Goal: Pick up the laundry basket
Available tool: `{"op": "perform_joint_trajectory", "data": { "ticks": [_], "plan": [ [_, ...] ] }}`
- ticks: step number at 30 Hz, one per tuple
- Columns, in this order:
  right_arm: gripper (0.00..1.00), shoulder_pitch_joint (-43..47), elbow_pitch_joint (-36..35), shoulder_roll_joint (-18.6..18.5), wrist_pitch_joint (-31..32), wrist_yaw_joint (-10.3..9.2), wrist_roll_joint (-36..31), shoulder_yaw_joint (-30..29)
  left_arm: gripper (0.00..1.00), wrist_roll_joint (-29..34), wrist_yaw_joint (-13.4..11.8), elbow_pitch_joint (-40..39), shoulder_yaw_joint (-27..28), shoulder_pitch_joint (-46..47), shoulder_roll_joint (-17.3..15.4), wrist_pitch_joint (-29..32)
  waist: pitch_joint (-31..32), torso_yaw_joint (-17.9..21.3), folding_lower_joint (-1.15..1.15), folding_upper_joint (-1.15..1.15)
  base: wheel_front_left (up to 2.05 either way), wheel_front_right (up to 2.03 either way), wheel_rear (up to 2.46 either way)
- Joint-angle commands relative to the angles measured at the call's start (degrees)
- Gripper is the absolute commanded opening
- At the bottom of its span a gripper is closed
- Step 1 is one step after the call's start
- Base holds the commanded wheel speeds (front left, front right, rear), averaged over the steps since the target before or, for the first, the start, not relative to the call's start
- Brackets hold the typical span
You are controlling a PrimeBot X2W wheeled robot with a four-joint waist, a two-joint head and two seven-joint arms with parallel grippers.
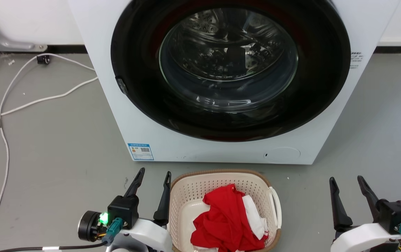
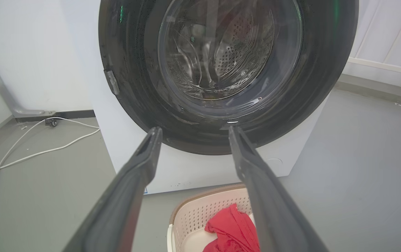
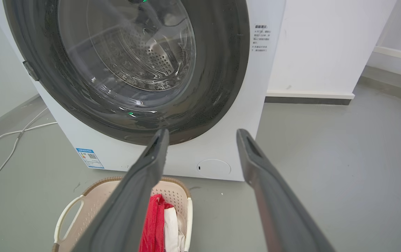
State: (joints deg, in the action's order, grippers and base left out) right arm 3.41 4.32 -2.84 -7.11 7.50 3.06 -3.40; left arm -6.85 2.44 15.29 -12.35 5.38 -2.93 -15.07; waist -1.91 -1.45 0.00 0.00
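Note:
The laundry basket stands on the grey floor just in front of the washing machine, cream and perforated with a brown rim and a white handle on its right side. Red and white clothes lie inside it. My left gripper is open, its right finger close beside the basket's left rim. My right gripper is open too, well to the right of the basket with bare floor between. The basket lies low between the fingers in the left wrist view; in the right wrist view the basket lies lower left.
A white front-loading washing machine with its round dark door shut stands directly behind the basket. White cables trail over the floor at the left. Grey floor lies open on both sides of the basket.

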Motion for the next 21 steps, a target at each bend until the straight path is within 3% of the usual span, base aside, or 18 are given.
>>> {"op": "perform_joint_trajectory", "data": {
  "ticks": [1,11,21],
  "plan": [
    [1.0,-0.8,0.7,-0.1,0.0,-0.02,0.3,0.0,1.0,-0.4,0.1,0.8,0.1,0.8,0.0,-0.2,-1.3,0.0,0.0,0.0,0.0,0.0,0.0],
    [1.0,-4.3,7.8,-0.1,-0.8,-0.02,1.7,0.3,1.0,-4.1,0.9,10.4,-0.5,4.3,0.0,-0.2,-9.5,0.6,0.0,0.0,0.0,0.0,0.0],
    [1.0,-12.9,18.2,0.0,-2.5,-0.02,1.9,0.6,1.0,-8.0,2.9,22.9,0.0,13.6,0.0,-0.2,-21.1,1.9,0.0,0.0,0.0,0.0,0.0]
  ]
}}
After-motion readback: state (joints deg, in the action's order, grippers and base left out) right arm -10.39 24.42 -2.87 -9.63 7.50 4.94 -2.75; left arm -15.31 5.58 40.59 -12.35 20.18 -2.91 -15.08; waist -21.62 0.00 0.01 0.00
